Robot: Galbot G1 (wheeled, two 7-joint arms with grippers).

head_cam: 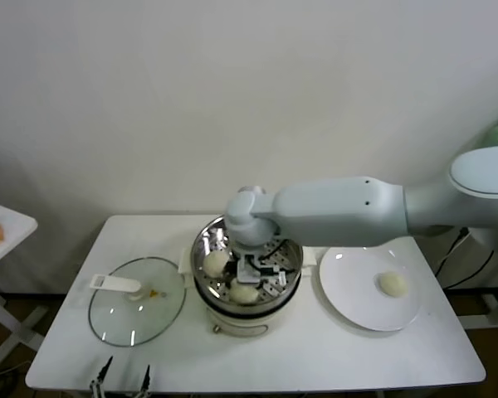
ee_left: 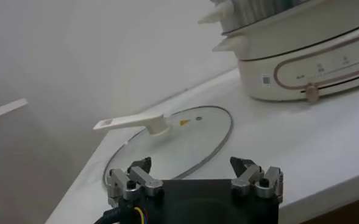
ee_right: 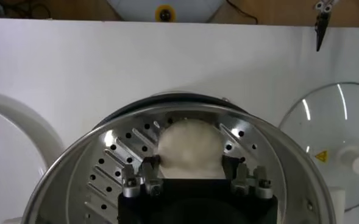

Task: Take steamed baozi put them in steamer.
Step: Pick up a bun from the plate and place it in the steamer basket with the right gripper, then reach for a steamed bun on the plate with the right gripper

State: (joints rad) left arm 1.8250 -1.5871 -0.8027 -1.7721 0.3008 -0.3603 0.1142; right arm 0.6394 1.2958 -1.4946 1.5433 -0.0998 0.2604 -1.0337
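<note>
A Galbot G1's right gripper (head_cam: 251,269) reaches down into the steamer (head_cam: 206,242), its fingers set against either side of a steamed baozi (ee_right: 188,150) resting on the perforated steel floor. The bun is smooth, off-white and rounded, a shade wider than tall in the right wrist view, with no marked long axis or heading. One more baozi lies in the basket, at about nine o'clock from the gripper. A third bun (head_cam: 392,283) sits alone on the white plate (head_cam: 349,303), at three o'clock from the steamer. The steamer is a shiny round basket on a cream pot base at the table's (head_cam: 315,352) centre. The glass lid (head_cam: 137,311) with its white handle lies flat at nine o'clock from the pot. The left gripper (ee_left: 194,176) waits at the table's front edge, fingers spread apart, holding nothing
</note>
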